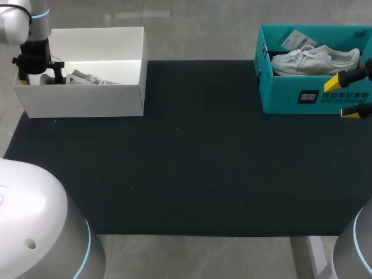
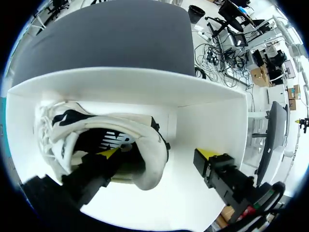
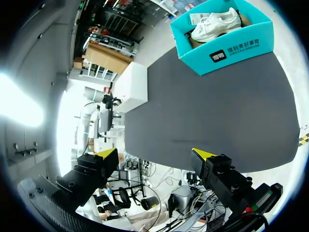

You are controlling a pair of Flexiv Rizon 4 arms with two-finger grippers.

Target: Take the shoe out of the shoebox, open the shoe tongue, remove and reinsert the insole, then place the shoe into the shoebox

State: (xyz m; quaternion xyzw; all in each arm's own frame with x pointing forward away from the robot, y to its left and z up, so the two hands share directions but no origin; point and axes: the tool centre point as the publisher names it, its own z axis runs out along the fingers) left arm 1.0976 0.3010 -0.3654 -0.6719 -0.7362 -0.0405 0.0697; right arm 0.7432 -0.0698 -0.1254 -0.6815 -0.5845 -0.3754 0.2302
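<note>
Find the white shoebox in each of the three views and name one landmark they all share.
Head view: the white shoebox sits upper left, at the dark mat's far left corner.
Left wrist view: it surrounds the left claw, its far wall ahead.
Right wrist view: small, far ahead of the right claw, at the mat's edge beside the left arm.
Shared landmark: the dark mat.
</note>
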